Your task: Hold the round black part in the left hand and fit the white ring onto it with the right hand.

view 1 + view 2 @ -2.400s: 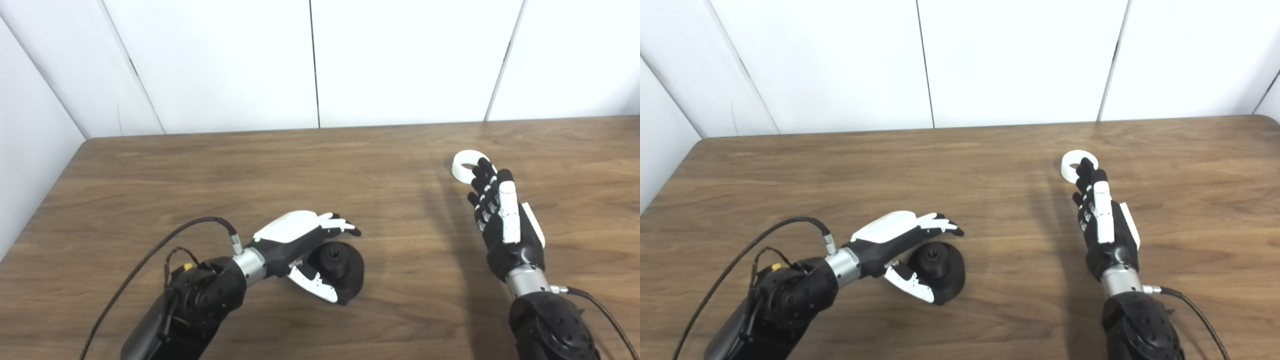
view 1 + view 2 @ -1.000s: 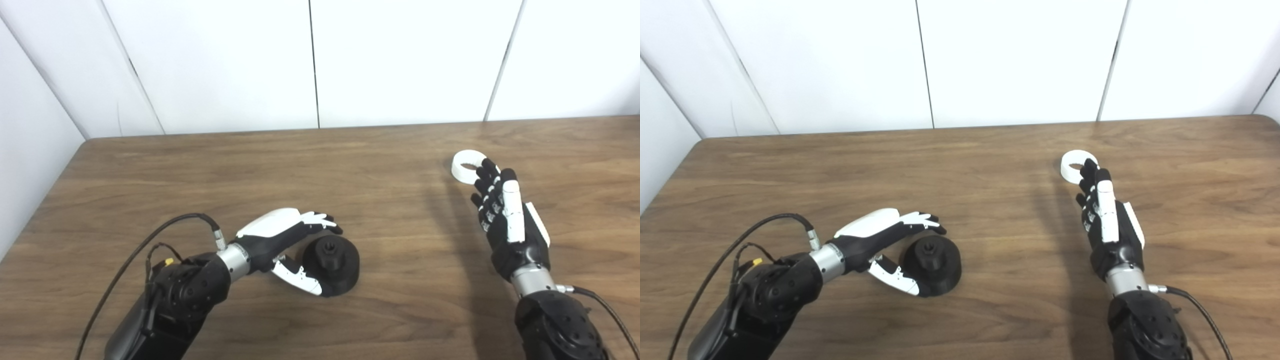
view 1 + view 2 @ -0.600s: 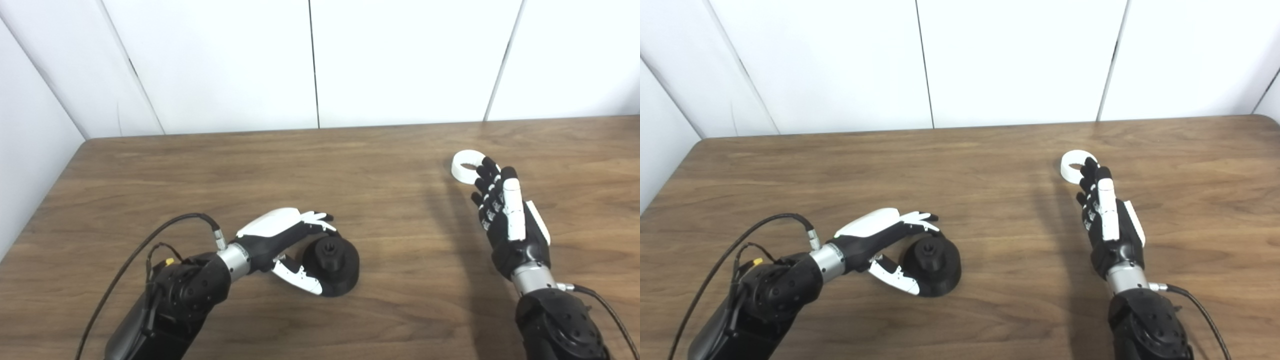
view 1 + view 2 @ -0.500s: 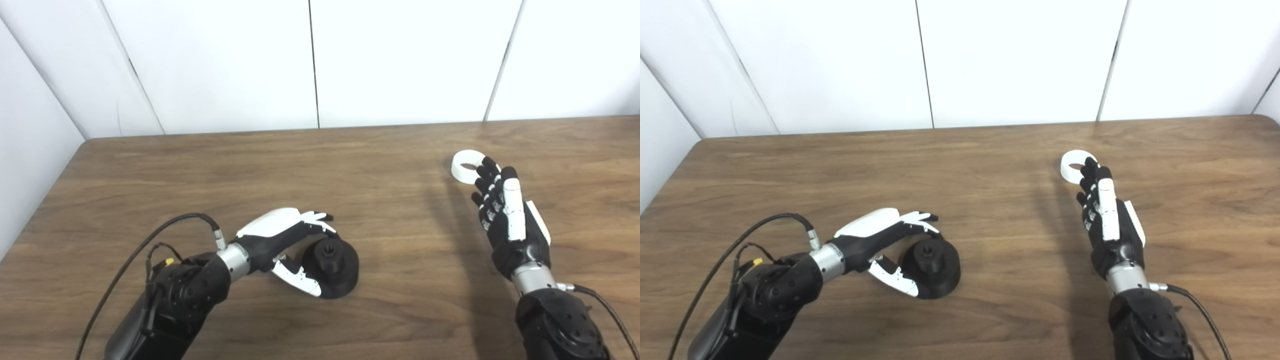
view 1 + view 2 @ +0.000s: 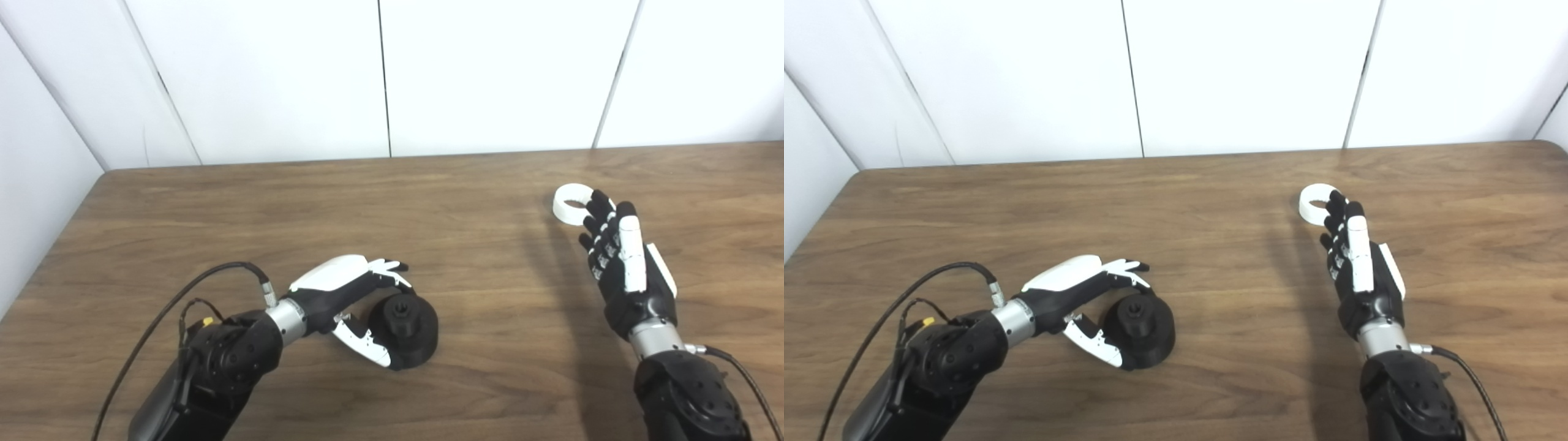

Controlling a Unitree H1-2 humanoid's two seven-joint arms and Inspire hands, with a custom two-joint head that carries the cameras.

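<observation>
Two task things lie on the wooden bench [image 5: 257,202] — one black part [image 5: 407,331] and one white ring [image 5: 569,204] — and two robot hands reach in from the near edge. The black part sits near the front, left of centre: a round, domed piece with a small socketed hub on top, resting on the bench and leaning a little toward the left. The left robot hand [image 5: 349,294] is cupped at its left side, fingers [image 5: 386,272] arched over the rim and the thumb [image 5: 364,343] curved round the near edge; whether the grip is truly closed on the part cannot be told, since the fingers look loosely spread and the part rests on the wood. The ring lies flat far off to the right, well apart from the black part, its hole facing up. The right robot hand [image 5: 1356,263] is stretched out flat, fingers straight and close side by side, holding nothing — its fingertips [image 5: 1338,201] overlap the ring's near right edge in both views, though contact cannot be confirmed. One black cable loops from each forearm. Behind the bench stand plain white wall panels [image 5: 490,73].
</observation>
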